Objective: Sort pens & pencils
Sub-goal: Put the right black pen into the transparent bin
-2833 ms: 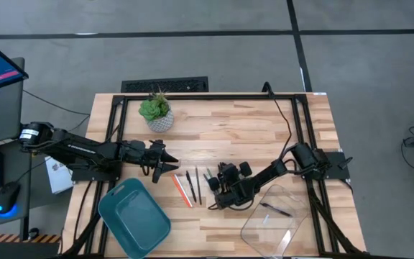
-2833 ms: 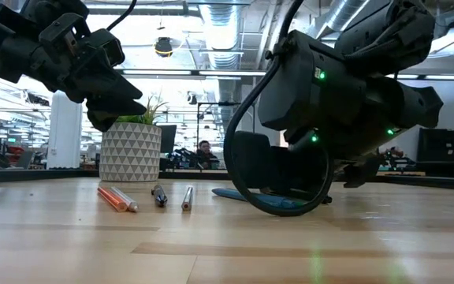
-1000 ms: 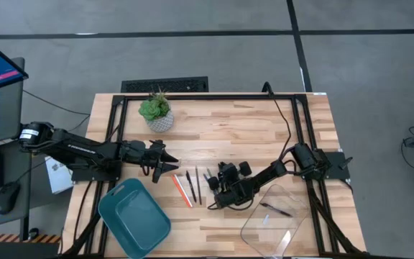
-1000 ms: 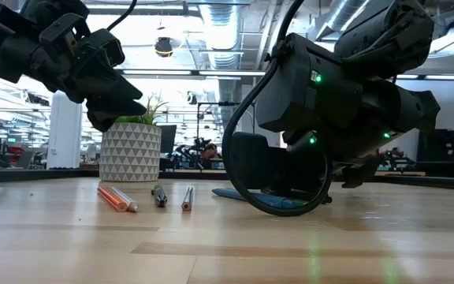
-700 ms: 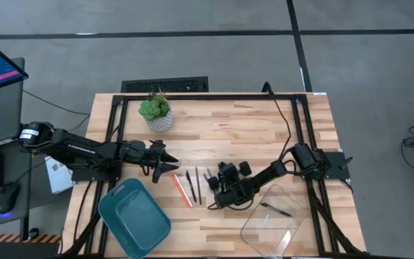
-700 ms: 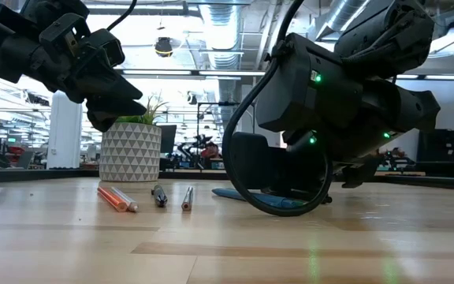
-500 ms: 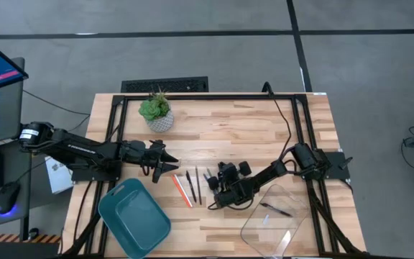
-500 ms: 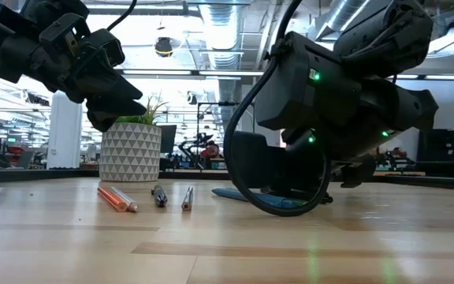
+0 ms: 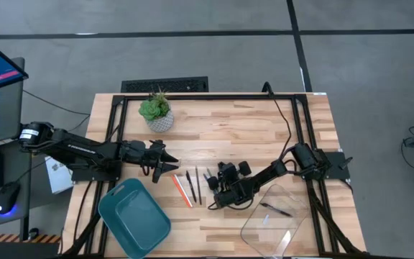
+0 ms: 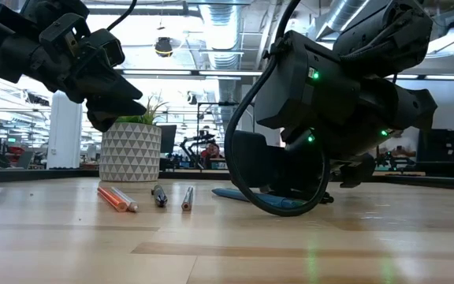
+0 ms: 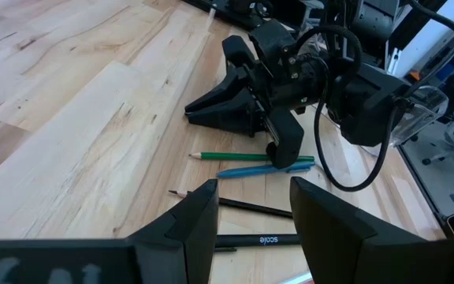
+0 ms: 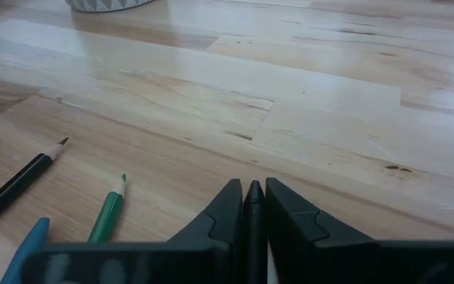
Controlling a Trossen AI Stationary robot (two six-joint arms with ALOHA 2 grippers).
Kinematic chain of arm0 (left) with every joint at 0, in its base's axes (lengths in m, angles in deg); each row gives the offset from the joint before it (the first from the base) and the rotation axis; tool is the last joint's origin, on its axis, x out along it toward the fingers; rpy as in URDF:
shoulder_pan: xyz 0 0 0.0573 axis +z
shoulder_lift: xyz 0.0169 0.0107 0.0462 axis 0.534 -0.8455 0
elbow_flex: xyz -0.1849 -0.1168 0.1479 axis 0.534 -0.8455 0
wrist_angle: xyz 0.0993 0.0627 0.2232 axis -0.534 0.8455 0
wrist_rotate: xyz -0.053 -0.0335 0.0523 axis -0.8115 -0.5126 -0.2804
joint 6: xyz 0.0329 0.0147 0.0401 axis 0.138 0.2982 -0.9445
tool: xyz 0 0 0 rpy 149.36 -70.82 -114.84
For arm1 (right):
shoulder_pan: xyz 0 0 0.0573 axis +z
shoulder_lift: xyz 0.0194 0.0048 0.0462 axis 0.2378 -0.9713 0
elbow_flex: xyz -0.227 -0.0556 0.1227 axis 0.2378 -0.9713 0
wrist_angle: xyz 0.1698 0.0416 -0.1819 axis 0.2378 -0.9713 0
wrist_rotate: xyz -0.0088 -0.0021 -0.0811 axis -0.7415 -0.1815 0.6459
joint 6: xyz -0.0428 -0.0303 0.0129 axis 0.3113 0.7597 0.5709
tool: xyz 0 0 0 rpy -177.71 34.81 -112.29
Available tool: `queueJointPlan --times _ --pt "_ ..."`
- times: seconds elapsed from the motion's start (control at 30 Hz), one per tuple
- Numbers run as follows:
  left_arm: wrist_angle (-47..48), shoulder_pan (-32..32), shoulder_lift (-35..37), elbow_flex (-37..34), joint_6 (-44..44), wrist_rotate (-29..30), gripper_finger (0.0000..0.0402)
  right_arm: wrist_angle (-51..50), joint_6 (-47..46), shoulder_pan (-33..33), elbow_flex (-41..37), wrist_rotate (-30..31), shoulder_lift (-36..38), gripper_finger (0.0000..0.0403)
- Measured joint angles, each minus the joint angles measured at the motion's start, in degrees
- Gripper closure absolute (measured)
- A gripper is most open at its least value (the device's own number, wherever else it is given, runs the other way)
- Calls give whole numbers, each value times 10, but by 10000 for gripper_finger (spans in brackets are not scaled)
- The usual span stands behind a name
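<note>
Wooden slats form the worktop (image 9: 264, 129), ringed by a grey workshop floor. Loose pens and pencils lie near its middle: an orange-red pencil (image 9: 182, 191), two dark sticks (image 9: 193, 185) beside it, and a green pencil (image 11: 251, 156) touching a teal-blue pen (image 11: 262, 168). One black pen (image 9: 274, 209) already rests in the clear tray (image 9: 282, 230); the teal bin (image 9: 134, 218) holds nothing visible.

The right hand (image 12: 254, 207) sits low on the boards just beside the green pencil, its fingers nearly closed on a slim dark stick (image 12: 254, 197) between them. The left hand (image 11: 251, 207) hovers over the orange-red pencil end of the row, fingers spread, holding nothing.

Risk: the pinch appears to fall near the stick's tip. A hold that short may let it pivot or slip out on lifting, and the hand's body may nudge the neighbouring green pencil.
</note>
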Motion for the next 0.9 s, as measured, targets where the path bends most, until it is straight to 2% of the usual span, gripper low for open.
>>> queueJointPlan --times 0.63,0.9 --pt "0 0 0 0 0 0 252 -2 1 0 0 -1 0 332" --pt "2 0 0 0 0 0 252 -32 41 0 28 -8 -3 333"
